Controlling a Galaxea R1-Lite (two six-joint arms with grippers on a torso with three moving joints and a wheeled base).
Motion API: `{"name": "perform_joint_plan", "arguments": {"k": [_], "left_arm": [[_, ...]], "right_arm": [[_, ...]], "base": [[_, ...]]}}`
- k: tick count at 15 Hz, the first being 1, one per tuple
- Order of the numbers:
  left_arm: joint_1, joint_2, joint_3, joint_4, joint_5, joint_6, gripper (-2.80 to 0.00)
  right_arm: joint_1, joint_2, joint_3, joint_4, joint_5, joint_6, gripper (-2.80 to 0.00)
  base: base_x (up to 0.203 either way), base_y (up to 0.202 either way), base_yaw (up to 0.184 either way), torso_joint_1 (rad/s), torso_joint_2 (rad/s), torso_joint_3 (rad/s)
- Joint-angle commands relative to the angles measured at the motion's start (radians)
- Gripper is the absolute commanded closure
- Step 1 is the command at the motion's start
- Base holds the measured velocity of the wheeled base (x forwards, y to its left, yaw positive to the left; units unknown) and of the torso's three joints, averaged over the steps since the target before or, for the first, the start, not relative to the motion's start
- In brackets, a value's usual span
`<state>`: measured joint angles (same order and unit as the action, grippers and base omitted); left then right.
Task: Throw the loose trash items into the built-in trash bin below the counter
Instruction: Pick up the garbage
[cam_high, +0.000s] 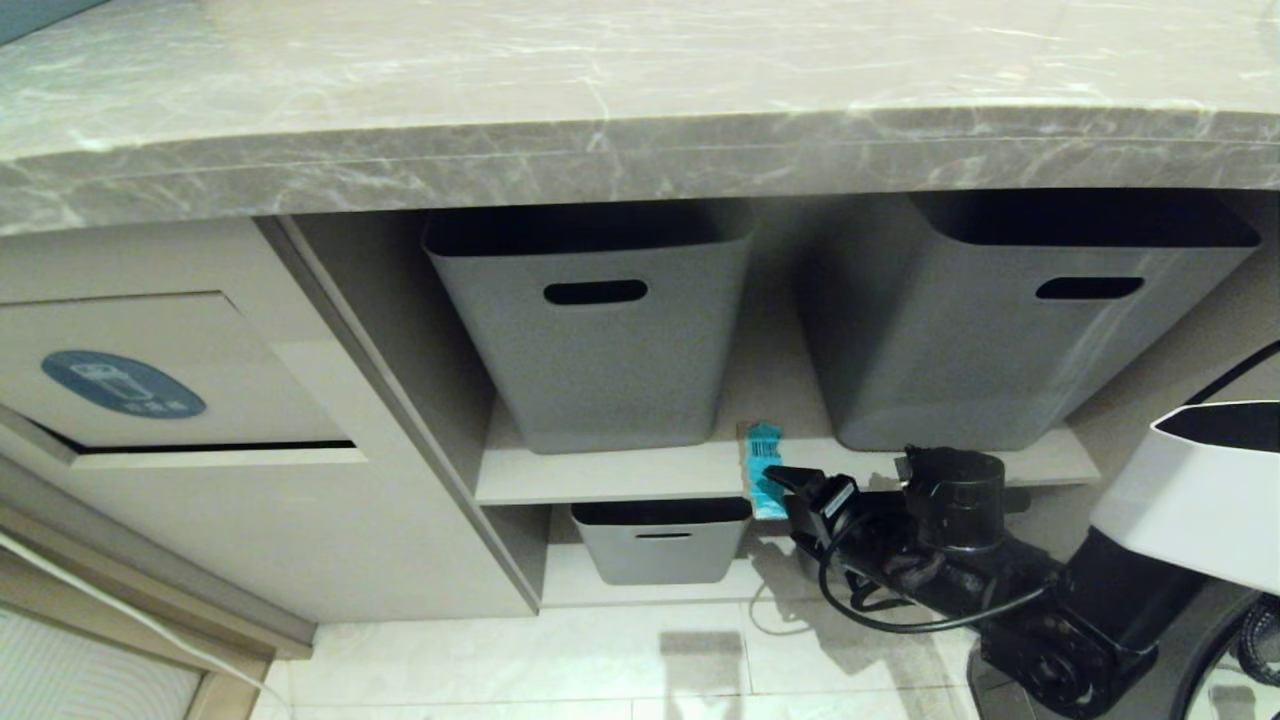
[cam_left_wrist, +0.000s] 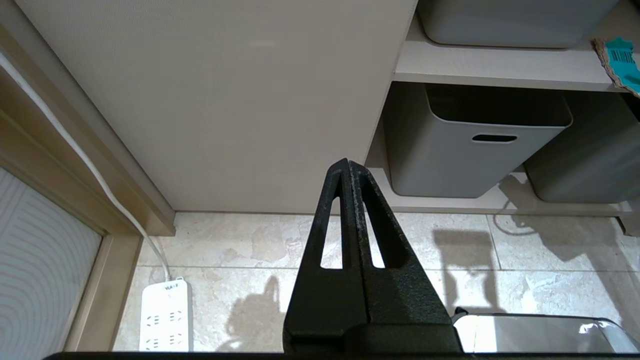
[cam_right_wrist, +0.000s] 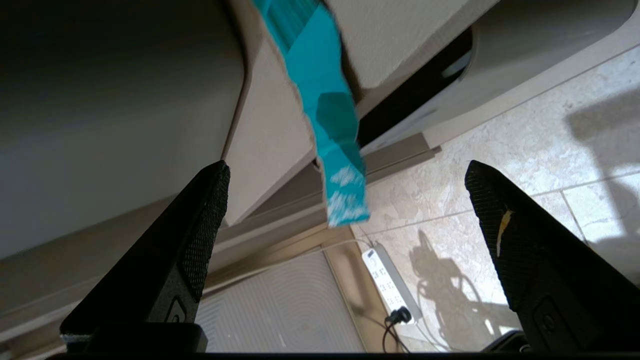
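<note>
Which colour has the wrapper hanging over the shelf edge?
Teal, with a white barcode patch: the wrapper shows best in the right wrist view.

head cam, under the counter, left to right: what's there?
blue oval sticker on the trash bin flap → left grey basket → teal wrapper at the shelf edge → right gripper, jaws open → right grey basket

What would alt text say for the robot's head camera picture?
The right gripper, open, reaches for a teal barcoded wrapper hanging over a shelf edge between two grey baskets, under a marble counter. The flap-front trash bin is at left.
</note>
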<state>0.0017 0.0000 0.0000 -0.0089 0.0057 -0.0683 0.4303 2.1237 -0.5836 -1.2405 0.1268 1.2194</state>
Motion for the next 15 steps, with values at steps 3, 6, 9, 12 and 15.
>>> {"name": "perform_joint_plan", "arguments": {"k": [3, 6, 9, 12, 15], "left_arm": [[0.0, 0.002, 0.002, 0.0, 0.0, -0.001, 0.0], [0.0, 0.002, 0.002, 0.0, 0.0, -0.001, 0.0], [-0.001, 0.002, 0.002, 0.0, 0.0, -0.001, 0.0], [0.0, 0.002, 0.002, 0.0, 0.0, -0.001, 0.0], [0.0, 0.002, 0.002, 0.0, 0.0, -0.001, 0.0]], "right_arm": [[-0.01, 0.013, -0.016, -0.007, 0.007, 0.011, -2.8], [-0.007, 0.01, -0.027, -0.005, 0.008, 0.013, -2.8], [0.005, 0.01, -0.035, -0.005, 0.011, 0.012, -2.8], [0.025, 0.01, -0.035, -0.005, 0.011, 0.012, 0.0], [0.036, 0.015, -0.042, -0.005, 0.011, 0.011, 0.0]], "base": [[0.0, 0.0, 0.0, 0.0, 0.0, 0.0], [0.0, 0.0, 0.0, 0.0, 0.0, 0.0], [0.0, 0.0, 0.0, 0.0, 0.0, 0.0], [0.0, 0.0, 0.0, 0.0, 0.0, 0.0], [0.0, 0.0, 0.0, 0.0, 0.0, 0.0]]}}
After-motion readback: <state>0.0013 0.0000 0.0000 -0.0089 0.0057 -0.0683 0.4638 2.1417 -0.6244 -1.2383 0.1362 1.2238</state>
